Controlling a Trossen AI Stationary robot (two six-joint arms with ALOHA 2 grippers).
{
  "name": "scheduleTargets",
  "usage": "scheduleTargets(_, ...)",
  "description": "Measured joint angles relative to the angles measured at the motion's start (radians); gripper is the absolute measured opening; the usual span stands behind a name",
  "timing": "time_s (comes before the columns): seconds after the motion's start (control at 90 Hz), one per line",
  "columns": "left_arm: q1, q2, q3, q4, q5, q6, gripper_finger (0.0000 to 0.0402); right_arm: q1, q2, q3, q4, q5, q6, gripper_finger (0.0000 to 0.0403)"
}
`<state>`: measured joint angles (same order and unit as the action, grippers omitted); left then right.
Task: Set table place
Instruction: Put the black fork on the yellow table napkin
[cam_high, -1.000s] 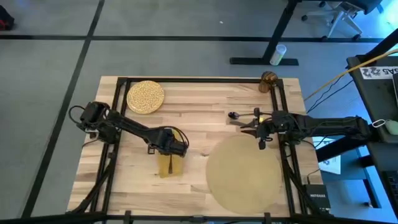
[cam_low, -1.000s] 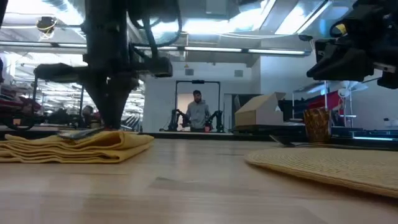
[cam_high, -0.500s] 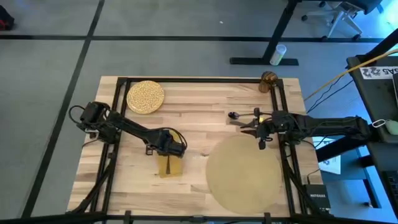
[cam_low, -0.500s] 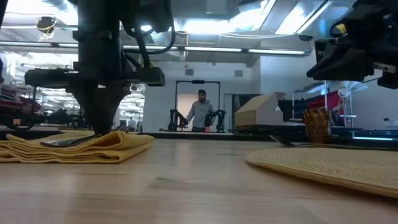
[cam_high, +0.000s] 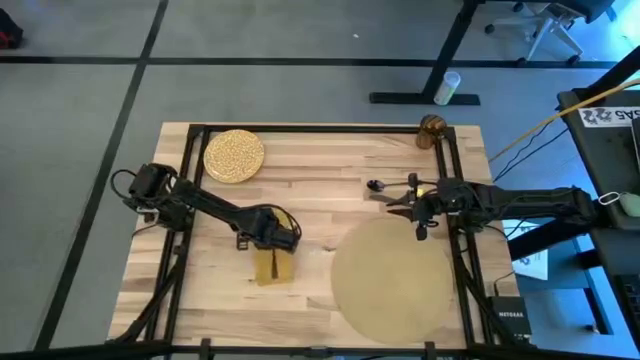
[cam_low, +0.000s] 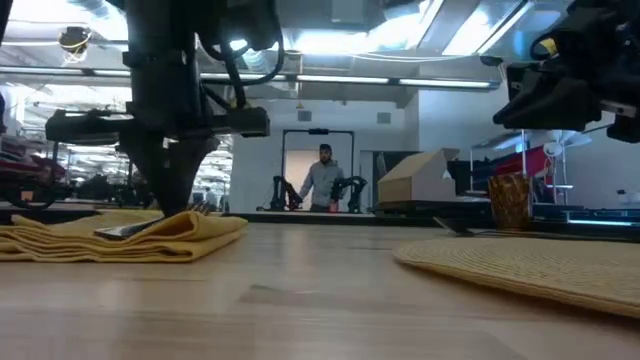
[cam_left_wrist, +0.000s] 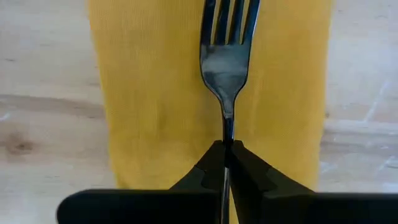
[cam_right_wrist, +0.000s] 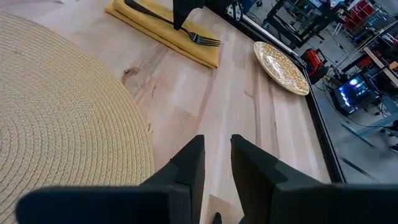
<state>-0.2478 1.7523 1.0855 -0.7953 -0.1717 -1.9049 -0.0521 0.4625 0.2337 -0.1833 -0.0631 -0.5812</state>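
Observation:
A mustard-yellow napkin (cam_high: 272, 264) lies flat on the table's left half, with a dark fork (cam_left_wrist: 225, 56) on top of it. My left gripper (cam_high: 277, 238) stands over the napkin's far end, shut on the fork. My right gripper (cam_right_wrist: 216, 163) hovers above the table past the far edge of the round tan placemat (cam_high: 392, 280). Its fingers are a little apart with nothing between them. A yellow-speckled plate (cam_high: 234, 155) sits at the far left and an amber glass (cam_high: 432, 130) at the far right corner. My left gripper pinches the fork's thin handle (cam_left_wrist: 227, 134), just behind the neck, between its two fingertips. The fingers point down from above and lie across the handle. The fork's tines (cam_left_wrist: 227, 15) rest on the napkin (cam_left_wrist: 155, 93).
Other dark cutlery (cam_high: 380, 190) lies on the wood beside my right gripper. Black rails (cam_high: 300, 128) frame the tabletop. Bare wood (cam_high: 320, 190) lies between napkin, plate and placemat. A person stands far off in the room (cam_low: 322, 175).
My left gripper has sunk slightly over the napkin and shifted a little toward the table's left, staying shut on the fork. The fork's handle end has come down with it.

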Motion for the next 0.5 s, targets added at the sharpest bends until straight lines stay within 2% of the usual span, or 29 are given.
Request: scheduleTargets(0.5, -0.001, 0.0, 0.0, -0.013, 0.007, 0.0, 0.0, 0.0, 0.0, 0.0, 0.0, 0.0, 0.0, 0.0062)
